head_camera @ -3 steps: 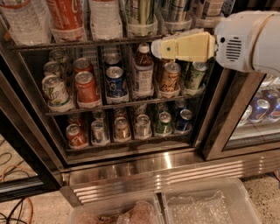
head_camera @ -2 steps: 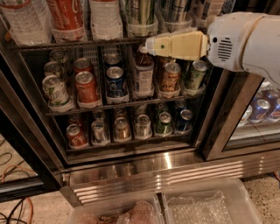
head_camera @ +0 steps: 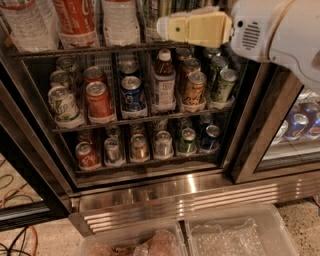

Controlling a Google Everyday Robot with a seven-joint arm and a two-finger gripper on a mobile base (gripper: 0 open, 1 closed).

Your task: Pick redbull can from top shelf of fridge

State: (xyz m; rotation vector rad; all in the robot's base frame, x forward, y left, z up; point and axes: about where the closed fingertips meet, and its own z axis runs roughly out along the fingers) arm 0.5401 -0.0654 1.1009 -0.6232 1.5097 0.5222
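Redbull can (head_camera: 192, 5) on the top shelf (head_camera: 60, 51) of the fridge (head_camera: 250, 150), toward the right end among tall cans, mostly hidden behind the hand (head_camera: 165, 28), only a sliver of top showing. Not yet taken.

Within the last second, climbs from just under the shelf's front rail to above it and slides left. Hangs now level with the top row, right in front of the tall cans. Wide open, impossible to tell whether touching anything.

Good news for the task: height about right, approach nearly lined up. Probably left to do: reach in and close on the slim can, not on the striped can (head_camera: 150, 17) just beside it.

Farther left, a water bottle (head_camera: 120, 22) and a cola bottle (head_camera: 75, 20). Below, short cans (head_camera: 100, 100) undisturbed. White arm (head_camera: 280, 35) across the right door frame.
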